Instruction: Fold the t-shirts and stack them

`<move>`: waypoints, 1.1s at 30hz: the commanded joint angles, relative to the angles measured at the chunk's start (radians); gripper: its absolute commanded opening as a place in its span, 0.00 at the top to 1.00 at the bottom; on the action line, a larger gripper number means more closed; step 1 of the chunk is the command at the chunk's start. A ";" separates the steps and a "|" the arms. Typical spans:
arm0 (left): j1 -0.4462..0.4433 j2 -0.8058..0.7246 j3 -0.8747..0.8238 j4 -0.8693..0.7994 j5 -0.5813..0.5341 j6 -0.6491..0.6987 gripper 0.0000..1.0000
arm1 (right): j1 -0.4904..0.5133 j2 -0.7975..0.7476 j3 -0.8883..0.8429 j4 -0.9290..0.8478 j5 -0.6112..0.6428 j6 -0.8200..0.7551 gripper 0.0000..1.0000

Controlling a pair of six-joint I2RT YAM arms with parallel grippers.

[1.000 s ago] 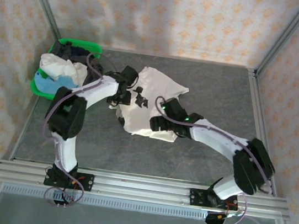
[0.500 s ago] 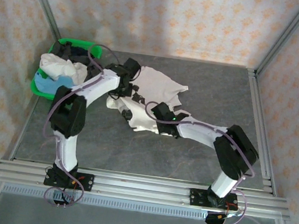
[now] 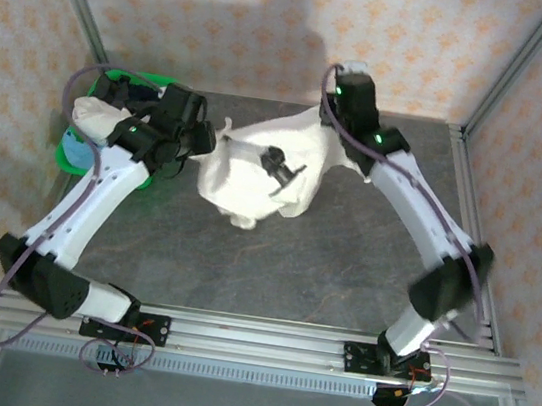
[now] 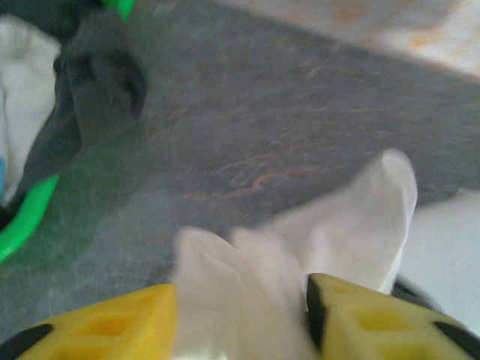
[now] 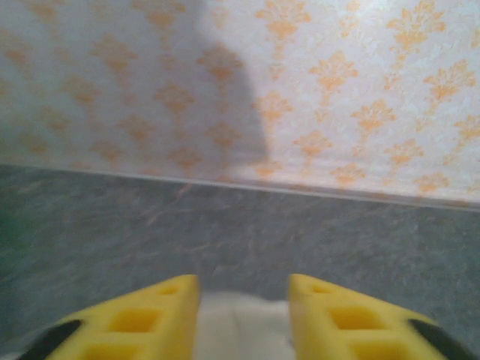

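The green basket [image 3: 75, 161] sits out beyond the left fingers, on the side away from the shirt they hold. White [image 3: 98, 116], light blue [image 3: 75, 146] and black [image 3: 125, 92] t-shirts are heaped inside it. In the left wrist view its green rim [image 4: 25, 218] and a dark fold of cloth [image 4: 91, 96] lie ahead of the fingers and to their left.

The left fingers [image 3: 209, 140] are clenched on one corner of the shiny white t-shirt [image 3: 255, 176]. In the wrist view, white cloth [image 4: 247, 285] fills the gap between the two yellow fingers and bunches up past their tips.

From there the shirt stretches across to the right fingers [image 3: 332, 111], which grasp its far corner near the back wall. Its body hangs between the two pairs of fingers over the grey bench [image 3: 343, 264]. The small black chest print [image 3: 278, 167] faces up, roughly midway between them. Whether the lower edge touches the bench cannot be told.

In the right wrist view, a strip of white cloth [image 5: 241, 328] lies pinched between the yellow fingers, reaching nearly to their tips.
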State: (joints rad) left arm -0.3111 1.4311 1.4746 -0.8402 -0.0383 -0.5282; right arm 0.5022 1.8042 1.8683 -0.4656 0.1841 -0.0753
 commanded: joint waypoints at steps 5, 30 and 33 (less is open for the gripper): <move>0.014 0.117 -0.146 -0.008 -0.003 -0.047 0.41 | 0.000 0.240 0.183 -0.386 0.070 0.066 0.36; 0.010 0.512 -0.028 0.090 0.028 -0.014 0.96 | 0.386 -0.258 -1.046 0.207 -0.111 0.180 0.26; 0.022 0.444 -0.024 0.077 0.034 -0.012 1.00 | 0.386 -0.191 -1.008 0.175 -0.029 0.172 0.31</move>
State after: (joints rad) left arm -0.3000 1.9629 1.4162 -0.7124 0.0315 -0.5453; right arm 0.8810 1.5696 0.8154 -0.2790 0.0475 0.1177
